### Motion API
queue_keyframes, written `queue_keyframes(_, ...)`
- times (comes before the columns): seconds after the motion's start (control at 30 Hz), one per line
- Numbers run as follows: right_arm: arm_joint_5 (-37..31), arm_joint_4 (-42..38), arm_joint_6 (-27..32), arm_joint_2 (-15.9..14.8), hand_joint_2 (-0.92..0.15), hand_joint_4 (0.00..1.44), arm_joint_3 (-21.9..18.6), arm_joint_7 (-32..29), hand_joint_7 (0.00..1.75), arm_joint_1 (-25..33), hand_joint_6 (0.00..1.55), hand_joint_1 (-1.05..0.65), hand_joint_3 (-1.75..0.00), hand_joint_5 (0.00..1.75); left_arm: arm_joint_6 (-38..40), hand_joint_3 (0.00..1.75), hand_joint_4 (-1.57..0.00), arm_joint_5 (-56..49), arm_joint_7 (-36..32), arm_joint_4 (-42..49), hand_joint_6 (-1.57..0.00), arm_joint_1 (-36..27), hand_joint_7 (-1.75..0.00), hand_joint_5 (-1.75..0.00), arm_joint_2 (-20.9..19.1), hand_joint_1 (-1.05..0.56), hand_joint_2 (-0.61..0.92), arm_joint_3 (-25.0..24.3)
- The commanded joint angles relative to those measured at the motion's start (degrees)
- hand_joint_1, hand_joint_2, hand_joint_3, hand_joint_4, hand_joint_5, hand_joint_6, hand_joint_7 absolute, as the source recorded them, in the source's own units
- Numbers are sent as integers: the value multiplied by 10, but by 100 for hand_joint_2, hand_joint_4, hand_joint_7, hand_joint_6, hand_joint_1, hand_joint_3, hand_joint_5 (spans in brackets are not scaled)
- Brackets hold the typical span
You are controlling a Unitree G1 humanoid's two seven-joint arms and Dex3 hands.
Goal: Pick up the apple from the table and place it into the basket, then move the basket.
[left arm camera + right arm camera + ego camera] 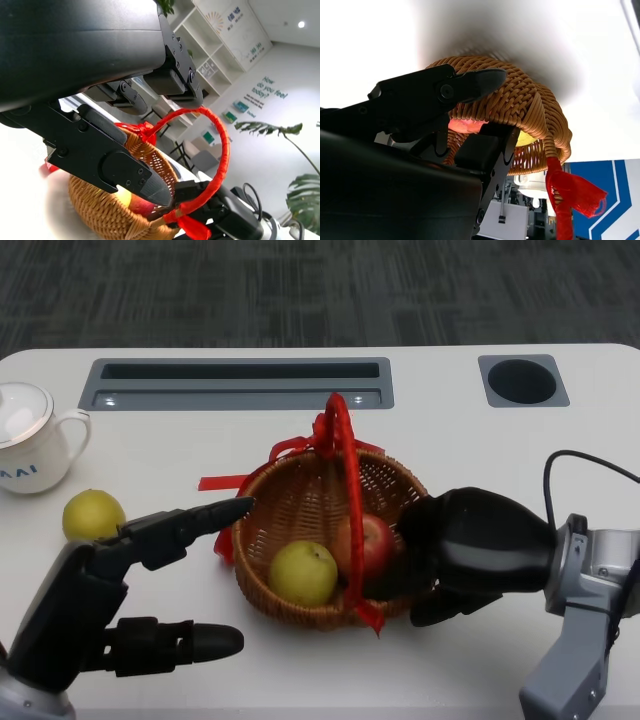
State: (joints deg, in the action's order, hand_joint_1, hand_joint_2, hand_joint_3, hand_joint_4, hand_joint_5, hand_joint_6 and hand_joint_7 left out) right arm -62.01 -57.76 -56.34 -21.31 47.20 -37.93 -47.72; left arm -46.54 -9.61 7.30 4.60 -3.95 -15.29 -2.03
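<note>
Head view: apple [368, 540] in basket [290, 495]; right robot hand [470, 552] straddles its rim; left robot hand [120, 590] spread empty. Right wrist view: fingers [470, 85] on the weave.

Head view downward, both wrist views close — basket [300, 500] shared.

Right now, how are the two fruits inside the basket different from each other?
The apple is red, while the round fruit beside it is yellow-green. The apple lies by the right hand, whose fingers reach over the basket rim around it; the yellow-green fruit lies free, nearer the left hand, untouched. The red handle crosses in front of the apple, not the yellow-green fruit. Both are round, similar in size, and rest on the basket floor.
</note>
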Motion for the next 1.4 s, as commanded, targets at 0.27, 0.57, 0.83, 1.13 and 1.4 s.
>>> queue_keyframes(0.27,-15,-109,38,42,-92,70,26,-26,108,-53,66,-44,-35,172,-11,0,-69,-3,-20,-1,-66,-2,-1,0,2,-51,70,-15)
queue_keyframes(0.57,45,-188,96,63,-92,71,-17,51,174,-97,36,-46,-42,175,-18,0,-70,-3,-25,-3,-67,-10,-1,-1,5,-52,69,-18)
queue_keyframes(0.83,91,-206,189,60,-92,70,-63,150,175,-134,40,-45,-34,175,-24,0,-70,-2,-27,-9,-67,-24,0,0,4,-53,69,-24)
queue_keyframes(1.13,112,-218,293,45,-92,69,-103,197,175,-163,40,-43,-27,175,-30,0,-69,-4,-30,-8,-67,-33,0,0,5,-52,69,-30)
queue_keyframes(1.4,133,-222,360,34,-92,65,-138,243,174,-172,38,-40,-23,175,-45,0,-70,-11,-38,1,-68,-39,0,0,4,-54,69,-36)
